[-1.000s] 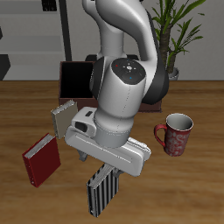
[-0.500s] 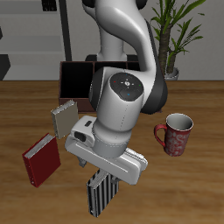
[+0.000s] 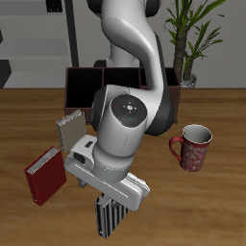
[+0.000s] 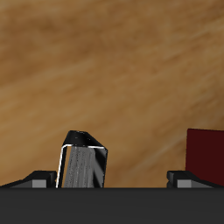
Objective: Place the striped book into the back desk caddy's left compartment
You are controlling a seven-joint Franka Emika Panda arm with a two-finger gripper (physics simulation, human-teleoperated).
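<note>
Table (image 3: pixel 216 207): wood, spread wide under the gripper and all round it. Arm (image 3: pixel 130 115): bent low and forward, bulk hanging straight above the gripper and hiding the hand's upper part in the exterior view. Caddy (image 3: pixel 82 86): dark brown, well behind the gripper at the table's back, partly masked by the arm; left compartment plainly seen from here. Red book (image 3: pixel 45 175): upright on the table, off to one side of the gripper and a little farther back; dark red edge also caught beside the gripper in the wrist view. Mug (image 3: pixel 194 147): red patterned, on the gripper's other side, well apart. Beige book (image 3: pixel 70 128): behind the red one, between gripper and caddy. Striped book (image 3: pixel 110 213): right below the gripper (image 3: pixel 113 195), near the table's front edge, upper end tucked under the hand; close against the camera in the wrist view (image 4: pixel 83 164). Jaws: hidden by the hand in one view, finger tips wide apart in the other, so open and not yet gripping. Judged progress: early, at the pick-up. Left to do: secure the book, lift, carry back to the caddy, drop into the left compartment.
</note>
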